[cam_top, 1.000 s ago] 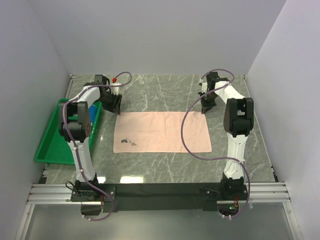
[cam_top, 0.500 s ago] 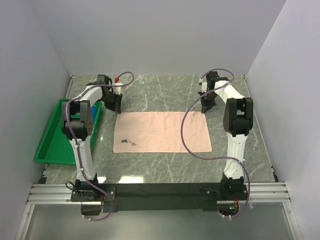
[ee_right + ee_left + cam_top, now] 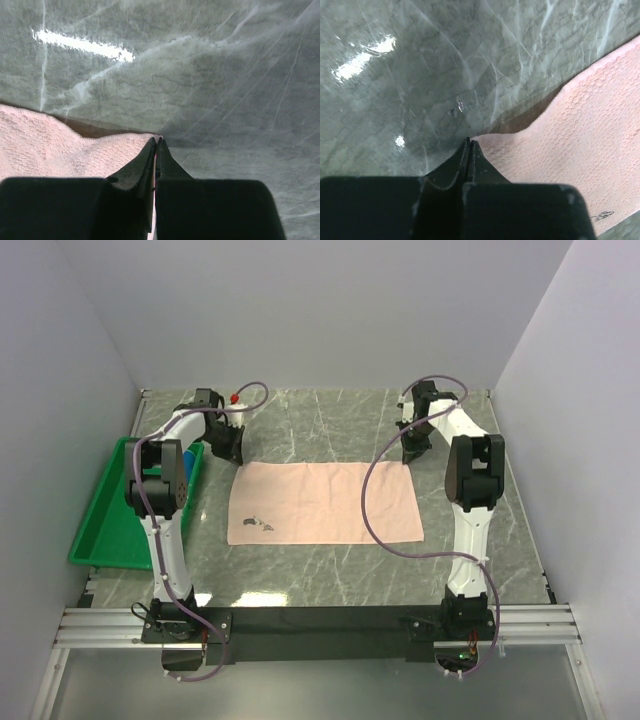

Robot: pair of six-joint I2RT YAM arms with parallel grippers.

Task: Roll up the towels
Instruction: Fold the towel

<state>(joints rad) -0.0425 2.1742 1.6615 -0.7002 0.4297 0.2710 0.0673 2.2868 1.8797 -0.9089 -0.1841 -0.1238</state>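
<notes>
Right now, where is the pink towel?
In the top view the pale pink cloth towel lies flat mid-table, its far corners pinched by the left gripper and right gripper, right of the green plastic tray.

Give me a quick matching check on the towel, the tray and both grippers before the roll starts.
Things:
1. pink towel
2. green tray
3. left gripper
4. right gripper

States:
A. shut on the towel's far right corner
B. spread flat, unrolled
C. at the left edge of the table
D. shut on the towel's far left corner

Pairs: 1-B, 2-C, 3-D, 4-A
</notes>
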